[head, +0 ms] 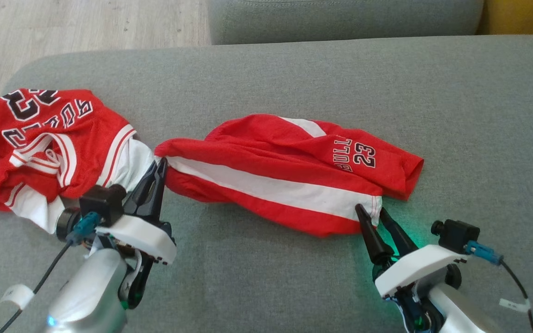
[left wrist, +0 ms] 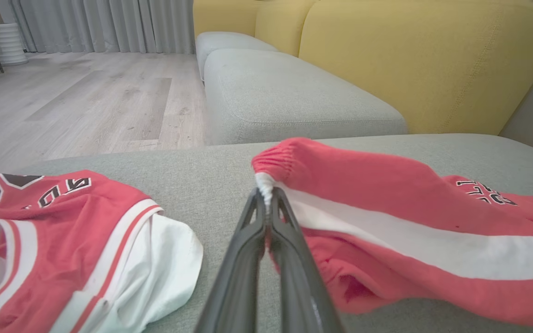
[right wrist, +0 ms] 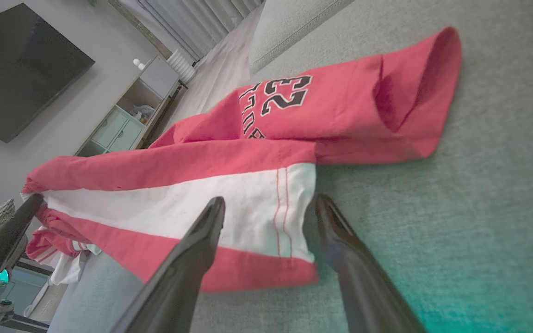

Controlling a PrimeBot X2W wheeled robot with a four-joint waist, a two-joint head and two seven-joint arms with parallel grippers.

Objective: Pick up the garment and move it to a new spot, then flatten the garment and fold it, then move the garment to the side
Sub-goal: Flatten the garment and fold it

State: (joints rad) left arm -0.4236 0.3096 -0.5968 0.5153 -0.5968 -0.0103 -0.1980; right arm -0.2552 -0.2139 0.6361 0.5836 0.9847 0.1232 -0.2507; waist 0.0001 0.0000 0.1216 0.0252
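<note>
Red shorts (head: 289, 171) with a white side stripe and "BULLS 23" print lie stretched across the grey sofa seat (head: 294, 83). My left gripper (head: 160, 163) is shut on the white waistband corner at their left end; in the left wrist view the gripper (left wrist: 265, 196) pinches that white edge of the shorts (left wrist: 410, 231). My right gripper (head: 372, 212) stands open at the lower right hem. In the right wrist view that gripper (right wrist: 270, 206) has its jaws spread around the stitched white hem of the shorts (right wrist: 248, 203), one finger over the cloth, the other on the cushion.
A crumpled red and white jersey (head: 40, 138) lies at the left of the seat, right beside my left gripper. A second grey cushion (head: 340, 18) and yellow backrests (left wrist: 424, 60) stand behind. Wooden floor (head: 86, 23) lies beyond the seat's far left edge.
</note>
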